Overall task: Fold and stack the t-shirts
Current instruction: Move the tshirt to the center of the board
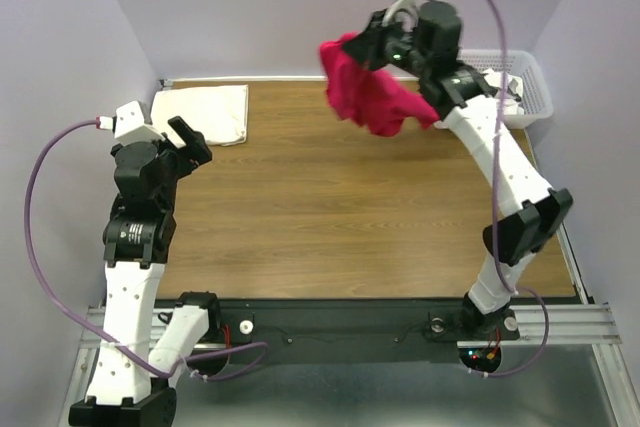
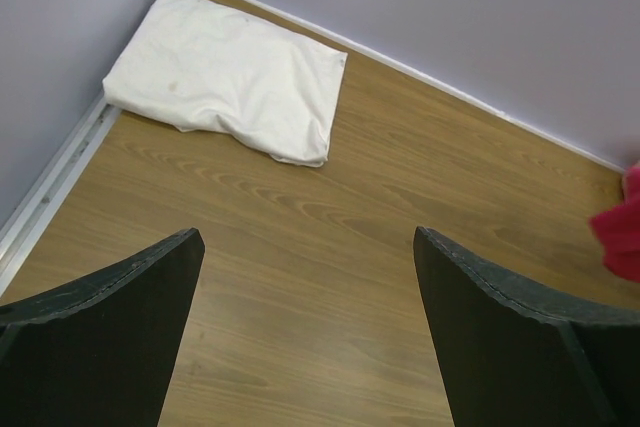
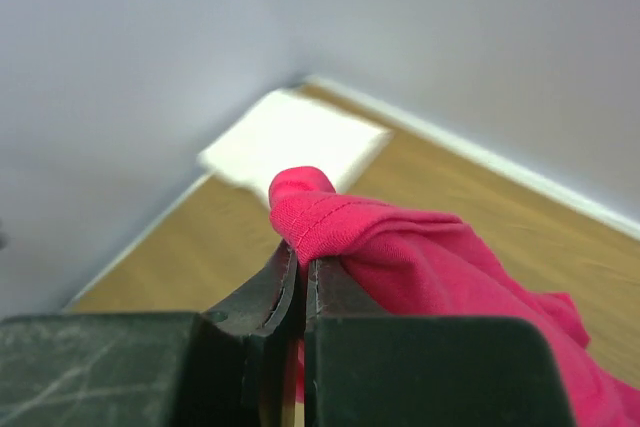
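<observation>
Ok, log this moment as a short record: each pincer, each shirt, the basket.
left pincer: open, empty, over the table
right pincer: shut on the magenta t-shirt
magenta t-shirt: lifted, hanging bunched, unfolded
cream t-shirt: folded, lying flat in the far left corner
basket: white lattice, far right corner, contents hard to tell
stack: not yet started; only the cream one is folded

Matt cloth t-shirt [image 1: 366,97] (smooth wood-grain table [image 1: 330,217])
</observation>
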You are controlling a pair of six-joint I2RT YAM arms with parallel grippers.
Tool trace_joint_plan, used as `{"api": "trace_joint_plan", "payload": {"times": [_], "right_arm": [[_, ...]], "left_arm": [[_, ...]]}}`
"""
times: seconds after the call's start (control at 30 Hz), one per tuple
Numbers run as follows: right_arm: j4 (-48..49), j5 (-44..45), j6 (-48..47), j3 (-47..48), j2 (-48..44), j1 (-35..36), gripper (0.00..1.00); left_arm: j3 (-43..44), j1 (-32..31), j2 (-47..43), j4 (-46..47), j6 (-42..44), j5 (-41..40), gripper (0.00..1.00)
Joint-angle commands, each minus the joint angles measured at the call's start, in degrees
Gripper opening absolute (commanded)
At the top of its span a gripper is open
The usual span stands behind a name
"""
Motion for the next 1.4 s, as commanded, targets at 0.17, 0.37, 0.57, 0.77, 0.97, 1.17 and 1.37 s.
{"api": "trace_joint_plan", "payload": {"times": [0.17,0.37,0.57,0.77,0.97,1.17,1.37], "right_arm": [[4.79,-10.64,7.10,18.02,3.29,12.85,0.01],[7.79,6.74,8.95,2.67,-5.23,13.38,0.03],[7.52,28.63,16.67,-25.76,-16.55,13.21,0.07],[3.58,41.56,23.71,-45.94,-24.83,6.82,0.27],[-1.70,42.89,18.56,-52.82,-26.07,-3.58,0.64],[-2.94,17.00,6.76,-50.53,-21.50,-3.50,0.63],[-3.37,9.23,5.26,-52.64,-18.34,-3.32,0.58]], "left_arm": [[-0.02,-0.67,0.17,4.16,-0.72,3.32,0.98],[-0.19,-0.75,0.09,4.16,0.33,3.85,0.98],[-0.72,-0.75,2.01,4.07,1.47,7.79,0.98],[-3.27,-0.75,6.76,3.98,1.21,15.09,0.98],[-7.66,-0.93,10.72,5.47,1.91,18.52,0.98],[-11.97,-2.77,16.43,7.58,2.00,19.58,0.98],[-9.96,-12.25,25.47,10.83,0.95,17.39,0.98]]}}
